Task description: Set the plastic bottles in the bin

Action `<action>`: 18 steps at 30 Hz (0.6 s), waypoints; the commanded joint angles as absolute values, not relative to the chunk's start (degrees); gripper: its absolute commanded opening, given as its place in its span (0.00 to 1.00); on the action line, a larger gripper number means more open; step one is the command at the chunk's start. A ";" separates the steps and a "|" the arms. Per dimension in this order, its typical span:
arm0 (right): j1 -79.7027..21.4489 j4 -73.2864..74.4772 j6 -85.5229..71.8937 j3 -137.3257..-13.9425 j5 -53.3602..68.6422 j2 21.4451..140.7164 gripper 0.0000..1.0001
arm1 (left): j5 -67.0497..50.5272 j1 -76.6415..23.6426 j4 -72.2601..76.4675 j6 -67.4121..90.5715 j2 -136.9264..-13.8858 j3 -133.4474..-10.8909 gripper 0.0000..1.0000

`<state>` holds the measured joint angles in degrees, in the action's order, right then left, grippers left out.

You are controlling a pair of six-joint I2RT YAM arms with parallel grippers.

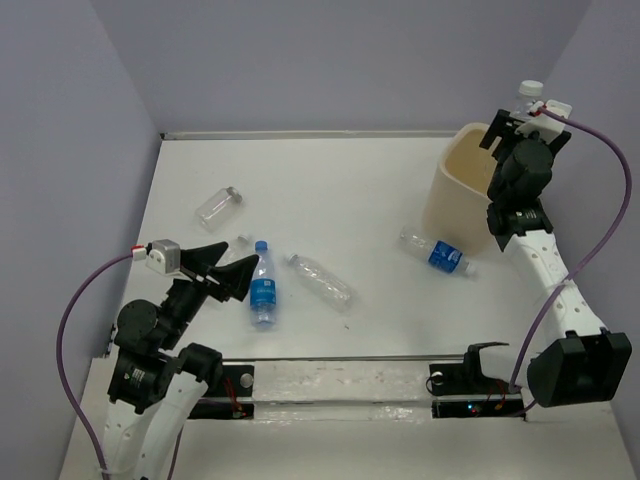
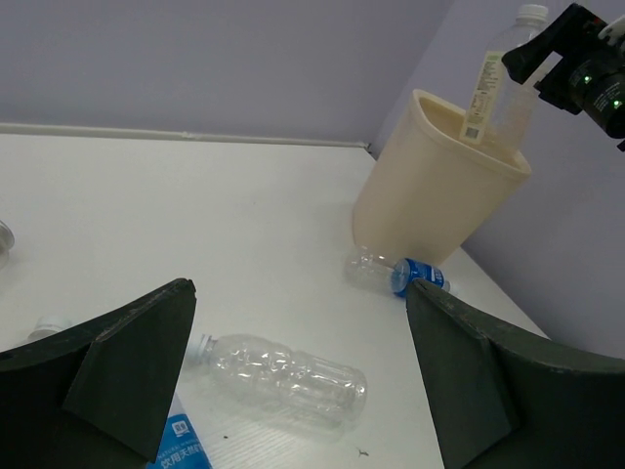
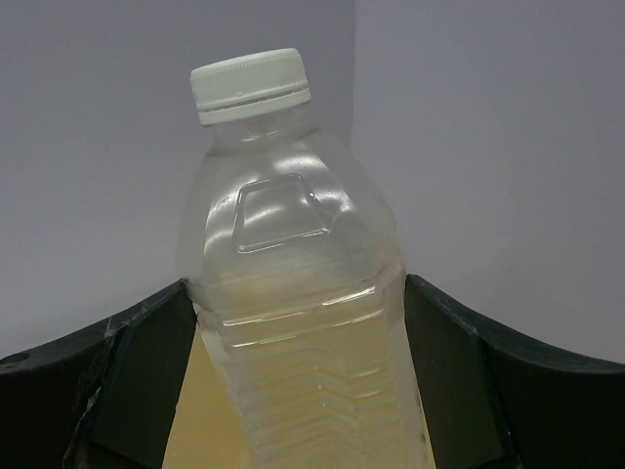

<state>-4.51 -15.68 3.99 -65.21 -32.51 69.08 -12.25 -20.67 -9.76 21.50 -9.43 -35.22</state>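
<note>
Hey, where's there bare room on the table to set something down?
The far middle of the table, between the stubby bottle and the bin, is bare. It is crowded by the left claw, around the blue-label bottle and clear bottle.

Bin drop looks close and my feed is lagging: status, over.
Right claw shut on white-capped bottle, upright over bin mouth. Left claw open, empty. Drop path clear; other bottles lying on table.

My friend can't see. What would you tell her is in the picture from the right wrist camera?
A clear plastic bottle with a white cap fills the middle, held in the right gripper between its two dark fingers. A bit of the cream bin shows below it, with plain purple-grey walls behind.
</note>
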 commanded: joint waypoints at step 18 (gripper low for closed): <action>-6.41 -0.83 -11.32 -67.32 0.13 58.10 1.00 | -11.96 -19.78 -7.47 20.74 -10.90 -34.98 0.99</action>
<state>-4.47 -9.98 -4.97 -64.64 -18.50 60.25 -12.16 -20.71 -9.67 21.50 -9.69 -35.22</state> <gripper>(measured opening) 0.994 0.989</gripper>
